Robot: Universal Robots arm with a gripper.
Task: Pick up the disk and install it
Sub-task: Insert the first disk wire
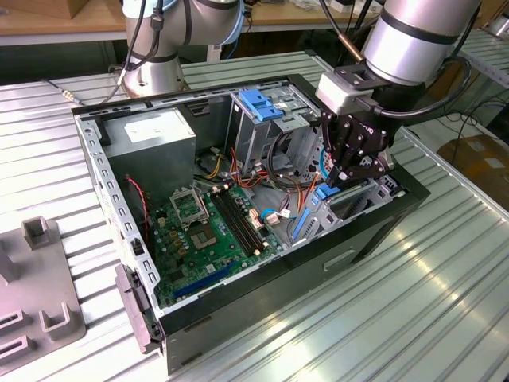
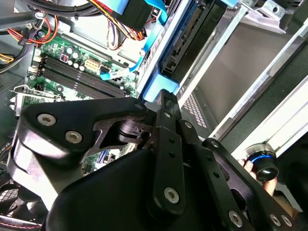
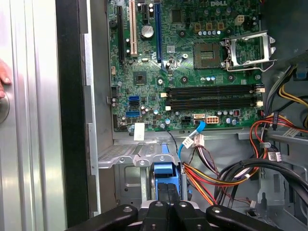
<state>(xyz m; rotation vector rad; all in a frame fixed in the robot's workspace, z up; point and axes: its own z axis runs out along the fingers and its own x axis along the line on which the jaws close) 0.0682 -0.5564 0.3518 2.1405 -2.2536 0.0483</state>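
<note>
Black linkages of the gripper (image 2: 167, 96) are sitting closest to both wrist cameras, with its fingers drawn together into a clenched tip. That tip is pressing at the near end of the disk (image 2: 190, 36), which is lying edge-on with its blue carrier rail in the metal drive bay (image 1: 362, 199). The bay is at the exterior view's right of the open computer case (image 1: 262, 306), beside the motherboard (image 3: 192, 62). Whether a tab is being nipped I cannot tell. The disk's long axis is running level, across the line of the fingers, deeper into the bay.
</note>
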